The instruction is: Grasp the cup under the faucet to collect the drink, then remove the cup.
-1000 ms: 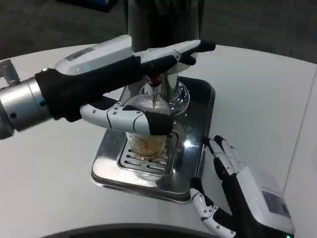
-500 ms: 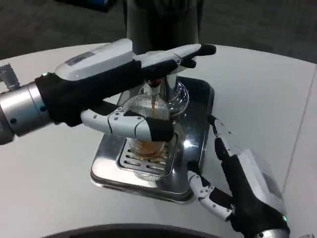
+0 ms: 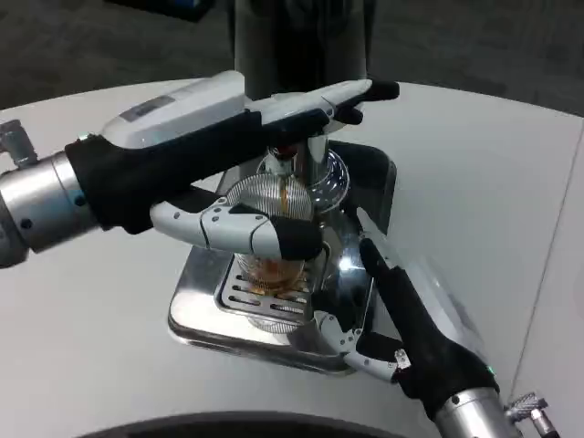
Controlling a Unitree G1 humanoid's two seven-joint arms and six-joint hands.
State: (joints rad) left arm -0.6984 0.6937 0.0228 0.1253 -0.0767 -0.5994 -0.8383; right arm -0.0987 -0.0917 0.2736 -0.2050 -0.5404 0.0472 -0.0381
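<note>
- Your left hand [image 3: 239, 178] is open at the faucet, not holding the clear ribbed plastic cup [image 3: 270, 228]: its thumb passes in front of the cup, while its upper fingers reach past the faucet toward the far right.
- That cup stands on the slotted grate of the shiny metal drip tray [image 3: 205, 315], directly under the chrome faucet [image 3: 285, 164], with amber drink in its lower part and a thin stream falling into it.
- Your right hand [image 3: 392, 301] holds nothing, fingers spread: one finger lies over the tray's right edge, pointing far, and another curls along the tray's near right corner.
- The dark dispenser column [image 3: 301, 41] rises behind the faucet.
- Everything sits on the white table [image 3: 82, 365].
</note>
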